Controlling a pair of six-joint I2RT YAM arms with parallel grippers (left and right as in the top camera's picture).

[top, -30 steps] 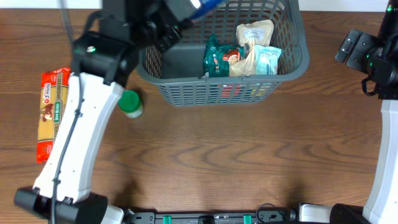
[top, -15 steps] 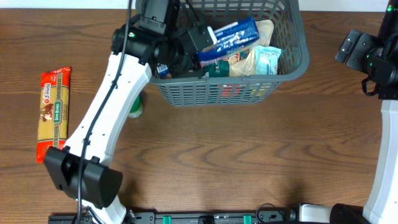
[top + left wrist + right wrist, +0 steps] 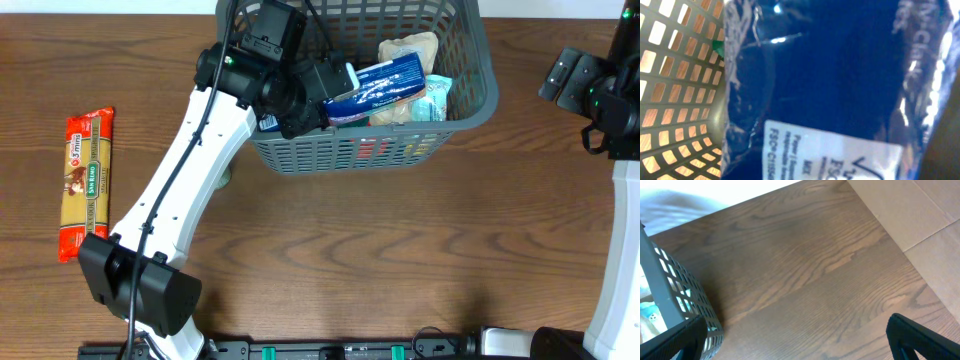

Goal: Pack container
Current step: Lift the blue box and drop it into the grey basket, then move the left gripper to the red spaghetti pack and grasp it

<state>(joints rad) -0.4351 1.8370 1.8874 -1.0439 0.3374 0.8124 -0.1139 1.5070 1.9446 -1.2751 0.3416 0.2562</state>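
Two arms work at a brown table (image 3: 400, 250). One big grey basket (image 3: 478, 100) sits at the far side, near the middle. The left arm (image 3: 190, 200) reaches over the left part of the basket. The left gripper (image 3: 322, 95) is clamped on a blue packet (image 3: 380, 85). The packet sticks out to the right, tilted, above the things in the basket. In the left wrist view the packet fills almost the whole picture, with a white label (image 3: 840, 152) low down and the basket wall on the left. The fingers cannot be seen there.

A cream bag (image 3: 408, 50) lies at the far side of the basket, and a light blue bag (image 3: 438, 97) lies on the right. Something red (image 3: 372, 150) shows through the near wall.

A long red and yellow pasta pack (image 3: 85, 180) lies on the left of the table, well apart from the basket. The right arm (image 3: 610, 110) is at the right, away from the basket. The right gripper (image 3: 797, 347) has its fingers wide apart above the wood.
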